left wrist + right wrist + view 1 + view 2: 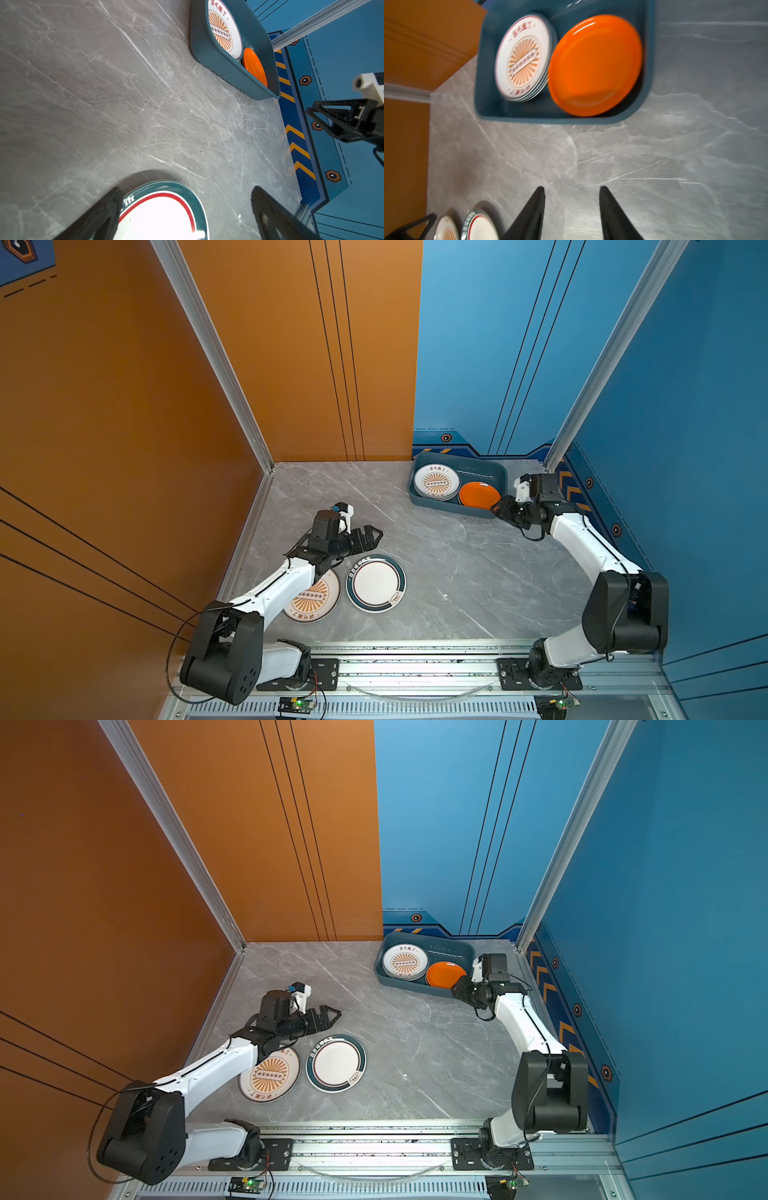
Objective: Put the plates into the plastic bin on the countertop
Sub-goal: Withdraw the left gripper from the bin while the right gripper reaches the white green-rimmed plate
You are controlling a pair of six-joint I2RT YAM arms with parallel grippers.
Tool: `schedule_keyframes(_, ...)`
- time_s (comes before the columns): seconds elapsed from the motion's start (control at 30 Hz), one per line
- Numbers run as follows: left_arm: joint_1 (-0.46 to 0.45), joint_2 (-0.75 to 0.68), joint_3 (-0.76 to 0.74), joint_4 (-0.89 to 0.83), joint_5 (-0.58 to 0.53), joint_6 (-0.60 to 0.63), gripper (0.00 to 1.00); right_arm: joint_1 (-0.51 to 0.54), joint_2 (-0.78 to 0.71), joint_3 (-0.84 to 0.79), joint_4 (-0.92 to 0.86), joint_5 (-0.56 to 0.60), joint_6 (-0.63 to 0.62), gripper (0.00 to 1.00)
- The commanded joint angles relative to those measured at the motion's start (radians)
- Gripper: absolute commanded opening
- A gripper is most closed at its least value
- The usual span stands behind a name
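The grey marble-look counter (pixel 457 564) is stretching across the booth in both top views, and the white left arm (pixel 274 593) and right arm (pixel 582 539) are reaching over it from the rail at its near edge. The dark teal plastic bin (pixel 482 472) is sitting on the counter at the far right, close to the blue back wall. Inside it, a stack of sunburst plates (pixel 436 482) is lying flat at the left end. An orange plate (pixel 478 494) is lying just beside the stack at the right end, its rim overlapping the stack's rim in the right wrist view. Two more plates are lying flat on the counter at the near left, well apart from the bin. One is a white teal-rimmed plate (pixel 376 583). The other, just beside it on its left, is a single sunburst plate (pixel 311 601) that the left arm is partly covering. The left fingers (pixel 366 536) are hanging spread wide and holding nothing, just past the far edge of the teal-rimmed plate. In the left wrist view one finger is overlapping that plate's rim, but it is not touching the plate. The right fingers (pixel 614 216) are standing apart with only bare counter between them, near the bin's near right corner and not touching it.
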Motion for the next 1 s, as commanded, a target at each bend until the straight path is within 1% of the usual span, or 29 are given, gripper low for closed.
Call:
schedule_keyframes(0.0,0.02,-0.015,-0.002,-0.021,-0.028,-0.01,0.98,0.09,-0.06,-0.124,0.069,-0.136,0.037,0.46)
schedule_keyframes(0.17,0.027,-0.021,0.015,-0.021,-0.041,-0.016,0.98,0.248,-0.162,-0.314,0.216,-0.109,0.16,0.46)
schedule_keyframes(0.33,0.028,-0.014,0.026,-0.018,-0.049,-0.027,0.98,0.366,-0.198,-0.418,0.346,-0.044,0.265,0.47)
schedule_keyframes(0.4,0.03,-0.008,0.024,-0.01,-0.048,-0.038,0.98,0.406,-0.17,-0.434,0.396,-0.035,0.297,0.47)
schedule_keyframes(0.6,0.03,0.0,0.021,0.015,-0.041,-0.063,0.98,0.509,-0.025,-0.443,0.551,-0.017,0.37,0.47)
schedule_keyframes(0.73,0.03,-0.01,0.019,0.003,-0.051,-0.056,0.98,0.558,0.071,-0.433,0.648,-0.013,0.414,0.47)
schedule_keyframes(0.97,0.033,-0.008,0.021,-0.001,-0.054,-0.051,0.98,0.635,0.223,-0.387,0.764,-0.033,0.472,0.46)
